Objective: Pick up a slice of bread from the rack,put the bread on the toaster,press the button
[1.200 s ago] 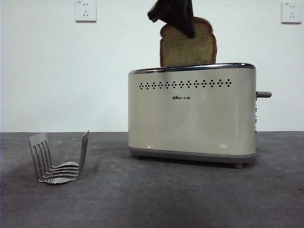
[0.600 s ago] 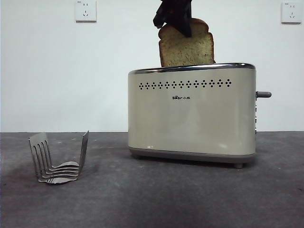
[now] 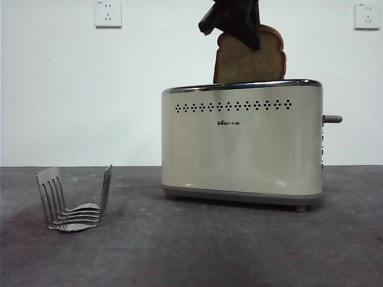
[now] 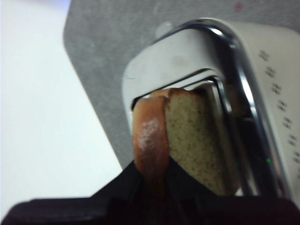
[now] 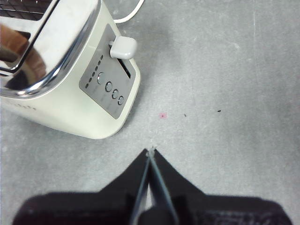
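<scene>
Left gripper (image 3: 239,27) above the toaster (image 3: 242,146), clamped on the crust at the domed top of the slice of bread (image 3: 250,63). In the left wrist view its jaws pinch the brown crust edge of the slice (image 4: 151,140) from both sides, closed tight on it.

Slice stands upright over the toaster's top, toward the end with the button (image 3: 332,119). Its lower edge is hidden behind the chrome rim in the front view. The left wrist view shows the tan crumb face (image 4: 194,140) at the mouth of a slot in the toaster (image 4: 197,56); how far it has entered the slot, cannot tell.

Right gripper (image 5: 151,154) hovers over the grey table (image 5: 225,84), off the toaster's narrow end. Jaws pressed together, tips meeting, nothing between them. From this view the toaster's end panel (image 5: 105,84) carries the lever knob (image 5: 123,47), raised at the top of its slot, with a row of small round buttons (image 5: 114,93) below it. Gripper is near that end but apart from it, not touching the knob.

Rack (image 3: 75,200) sits on the table (image 3: 191,251) well apart from the toaster, on the side away from the button. No slices between its wire dividers.

White wall behind the toaster, with two wall sockets (image 3: 108,13) high up.
</scene>
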